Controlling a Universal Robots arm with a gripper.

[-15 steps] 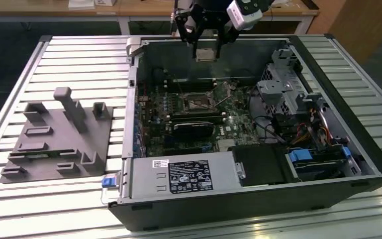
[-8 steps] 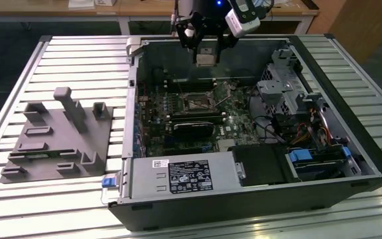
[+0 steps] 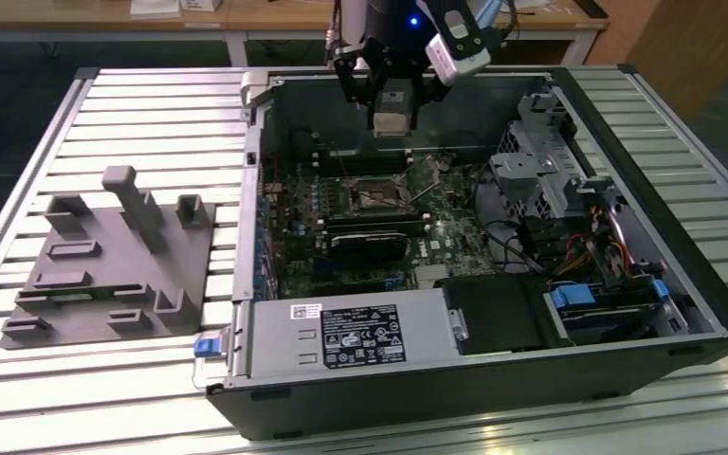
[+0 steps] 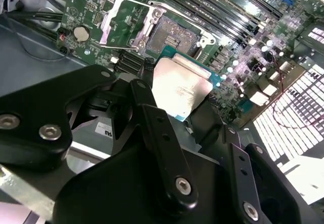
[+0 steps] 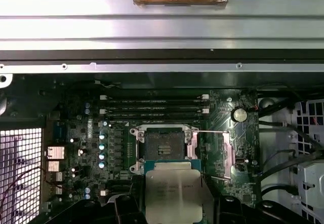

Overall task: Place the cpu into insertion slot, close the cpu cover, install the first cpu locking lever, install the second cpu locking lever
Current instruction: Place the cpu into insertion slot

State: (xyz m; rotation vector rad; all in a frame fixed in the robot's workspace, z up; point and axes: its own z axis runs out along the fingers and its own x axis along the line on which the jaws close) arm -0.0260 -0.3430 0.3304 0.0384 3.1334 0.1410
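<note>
Claw (image 5: 173,215) is gripping cpu (image 5: 173,191) by its edges, hovering above the open slot (image 5: 163,145) and not touching it. Cover (image 5: 223,155) is lying flipped open beside the slot. Risk: cpu coming down tilted or offset, catching the rim and damaging contacts.

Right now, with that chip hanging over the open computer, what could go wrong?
The hand grips the cpu by its edges over the board, near the open insertion slot; a slip could drop it onto the board. If lowered tilted or off-centre, it might sit crooked in the slot. The cpu cover stands open beside the slot and could get bumped.
</note>
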